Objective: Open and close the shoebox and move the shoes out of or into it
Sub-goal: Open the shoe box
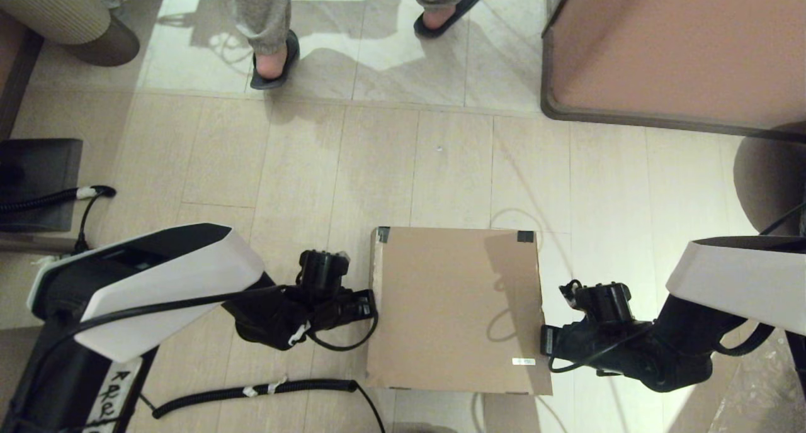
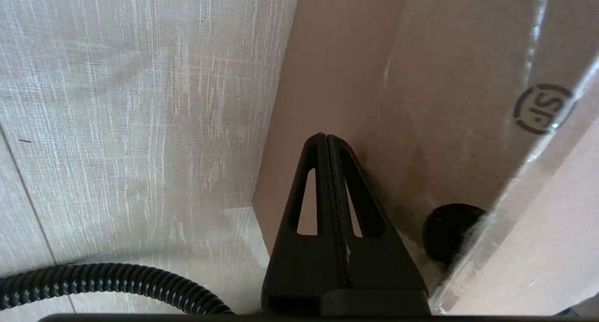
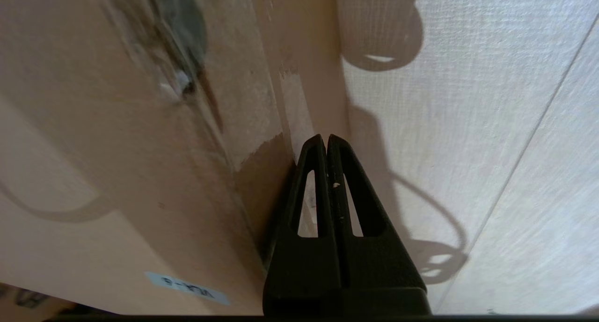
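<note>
The shoebox (image 1: pixel 453 307) stands on the floor in front of me, a plain brown cardboard box with its lid down, black tape at the two far corners and a small white label (image 1: pixel 523 361) near the front right. The shoes are out of view. My left gripper (image 1: pixel 371 304) is shut and rests against the box's left side, just under the lid's edge. In the left wrist view that gripper (image 2: pixel 326 137) points along the cardboard wall (image 2: pixel 421 102). My right gripper (image 1: pixel 546 342) is shut against the right side, and in the right wrist view the gripper (image 3: pixel 326 137) sits beside the box (image 3: pixel 117 172).
A person's feet in dark slippers (image 1: pixel 274 61) stand on the far floor. A pinkish-brown furniture panel (image 1: pixel 680 49) fills the far right. A black corrugated cable (image 1: pixel 252 392) lies near the box's front left. A dark flat object (image 1: pixel 38 181) lies at far left.
</note>
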You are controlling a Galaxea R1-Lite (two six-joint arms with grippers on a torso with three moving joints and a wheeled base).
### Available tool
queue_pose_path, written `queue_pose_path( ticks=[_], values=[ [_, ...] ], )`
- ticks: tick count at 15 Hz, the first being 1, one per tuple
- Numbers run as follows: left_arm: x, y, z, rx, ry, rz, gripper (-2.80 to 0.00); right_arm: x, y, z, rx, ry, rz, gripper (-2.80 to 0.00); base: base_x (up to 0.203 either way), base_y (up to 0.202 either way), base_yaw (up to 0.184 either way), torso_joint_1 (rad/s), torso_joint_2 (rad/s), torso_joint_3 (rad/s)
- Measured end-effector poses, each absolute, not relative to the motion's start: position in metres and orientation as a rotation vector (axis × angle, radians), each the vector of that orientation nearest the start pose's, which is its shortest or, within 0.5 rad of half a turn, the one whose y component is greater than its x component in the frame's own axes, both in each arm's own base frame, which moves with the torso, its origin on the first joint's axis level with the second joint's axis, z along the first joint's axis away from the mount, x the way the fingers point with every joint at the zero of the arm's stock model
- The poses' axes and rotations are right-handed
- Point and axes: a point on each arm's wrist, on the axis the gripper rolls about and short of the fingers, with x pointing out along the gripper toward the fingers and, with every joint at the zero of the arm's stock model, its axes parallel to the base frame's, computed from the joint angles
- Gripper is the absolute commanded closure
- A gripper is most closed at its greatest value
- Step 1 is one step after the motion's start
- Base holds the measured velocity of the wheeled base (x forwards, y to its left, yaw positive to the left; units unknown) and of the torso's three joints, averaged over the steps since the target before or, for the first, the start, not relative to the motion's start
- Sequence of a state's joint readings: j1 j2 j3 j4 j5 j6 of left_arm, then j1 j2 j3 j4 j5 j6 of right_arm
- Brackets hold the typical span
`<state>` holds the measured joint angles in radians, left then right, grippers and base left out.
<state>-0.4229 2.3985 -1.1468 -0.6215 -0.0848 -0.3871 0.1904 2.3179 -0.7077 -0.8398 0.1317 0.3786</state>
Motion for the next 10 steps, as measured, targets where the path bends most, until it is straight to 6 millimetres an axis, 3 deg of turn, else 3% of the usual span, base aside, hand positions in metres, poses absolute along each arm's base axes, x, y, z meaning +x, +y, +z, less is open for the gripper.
queue_pose_path(
  ticks=[4,10],
  values=[
    [0.388,-0.183,0.007,-0.304,0.715,-0.355,0.0,0.335,0.076,-0.02,0.405,0.82,0.144,0.0,0.0,0.0,0.0,0.0,0.0,0.0],
    [0.379,-0.191,0.032,-0.336,0.698,-0.376,0.0,0.328,0.077,0.003,0.486,0.821,0.116,0.0,0.0,0.0,0.0,0.0,0.0,0.0]
  ],
)
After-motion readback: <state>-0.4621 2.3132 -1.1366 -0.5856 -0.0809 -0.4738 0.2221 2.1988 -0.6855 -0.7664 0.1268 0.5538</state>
